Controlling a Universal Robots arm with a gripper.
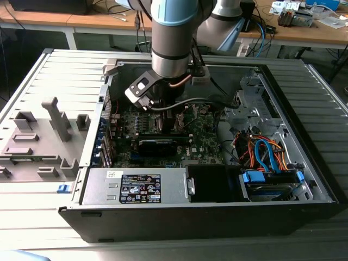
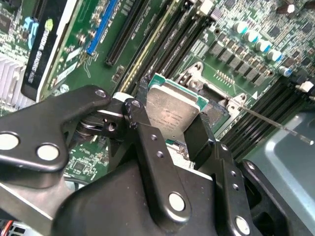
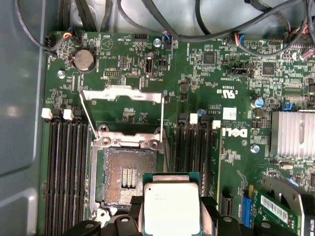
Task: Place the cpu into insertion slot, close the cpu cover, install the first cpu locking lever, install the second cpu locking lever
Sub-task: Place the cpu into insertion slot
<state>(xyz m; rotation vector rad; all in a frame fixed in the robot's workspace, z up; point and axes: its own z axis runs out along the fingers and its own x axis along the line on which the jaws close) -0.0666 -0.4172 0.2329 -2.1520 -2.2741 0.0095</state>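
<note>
The cpu [image 3: 171, 209], silvery top up, is gripped along two opposite edges by the black fingers [image 2: 143, 135] of the gripper [image 2: 170, 123]. It hangs just beside the insertion slot [image 3: 127, 174], overlapping one corner of it, and is not seated; the slot's dark contact field lies bare. The cpu cover [image 3: 121, 93] stands swung open from the slot's hinge edge, and the two thin locking levers [image 3: 89, 118] are raised on either side of it. Rows of memory slots [image 3: 66, 172] flank the slot on the green board [image 3: 206, 83]. In the exterior view the arm [image 1: 171, 32] reaches down over the middle of the board, inside the open computer case [image 1: 304, 163].
</note>
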